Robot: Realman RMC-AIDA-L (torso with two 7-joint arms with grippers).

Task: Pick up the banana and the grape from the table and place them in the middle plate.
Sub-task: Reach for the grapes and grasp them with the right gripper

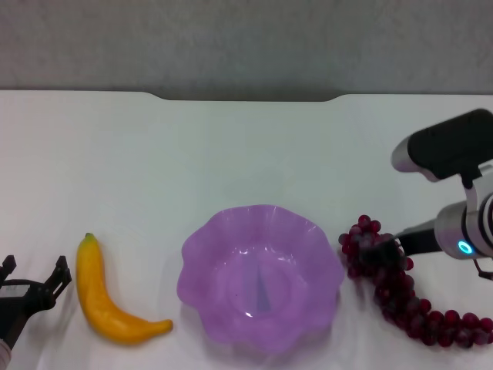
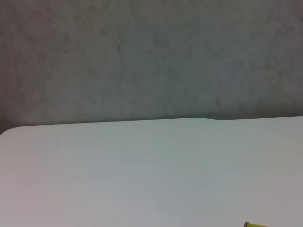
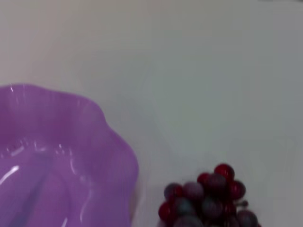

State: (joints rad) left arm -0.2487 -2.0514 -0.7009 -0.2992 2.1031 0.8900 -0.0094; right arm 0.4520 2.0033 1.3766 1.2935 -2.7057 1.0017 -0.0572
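The yellow banana (image 1: 114, 299) lies on the white table (image 1: 231, 154) left of the purple scalloped middle plate (image 1: 260, 274), which holds nothing. My left gripper (image 1: 35, 271) is open and empty, low at the table's front left, just left of the banana. The dark red grape bunch (image 1: 400, 297) lies right of the plate. My right gripper (image 1: 383, 250) is above the bunch's upper end, close to the plate's rim. The right wrist view shows the plate (image 3: 61, 156) and the bunch's top (image 3: 208, 201). The left wrist view shows only the banana's tip (image 2: 251, 225).
The table's far edge has a notch (image 1: 246, 98) against the grey wall (image 1: 246, 38). Bare white tabletop stretches behind the plate and the fruit.
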